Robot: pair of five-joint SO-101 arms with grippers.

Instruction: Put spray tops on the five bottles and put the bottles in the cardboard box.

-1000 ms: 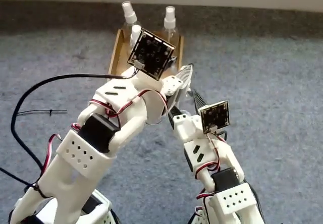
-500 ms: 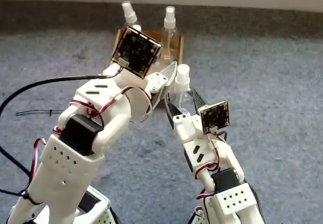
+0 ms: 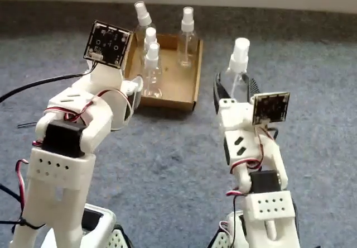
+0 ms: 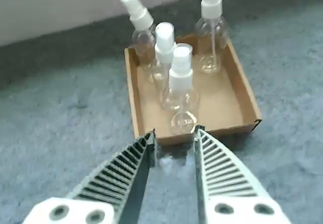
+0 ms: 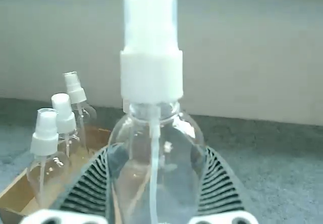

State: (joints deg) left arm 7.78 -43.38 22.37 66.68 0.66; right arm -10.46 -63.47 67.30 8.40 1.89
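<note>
While my right gripper [image 5: 154, 189] is clamped on the round belly of a clear plastic bottle [image 5: 154, 156], its dark ribbed fingers [image 5: 87, 189] press in from either side and the bottle stands upright between them, a thin dip tube running down its middle from the white cylindrical spray top [image 5: 150, 77] seated on its neck. My left gripper [image 4: 174, 134] is spread open with nothing between its two tapering, ridged fingers [image 4: 126, 173], the tips hanging just short of the near wall of the cardboard box [image 4: 222, 129], a shallow brown tray with low straight sides and a smooth bare floor. Straight ahead of the gap, just past that wall, stands the nearest bottle [image 4: 180, 95], bulb-shaped, transparent and capped in white; a second bottle [image 4: 164, 45] is close behind it, a third bottle [image 4: 211, 30] stands at the far corner on one side, and a fourth bottle [image 4: 139, 22] leans at the other far corner, though I cannot tell whether its base is inside the wall. The box lies apart from my right gripper, off to its side and a little ahead. Under everything is a grey-blue carpet [image 3: 167, 147] with a short nubby pile, and a pale flat wall [image 5: 262, 47] rises beyond
</note>
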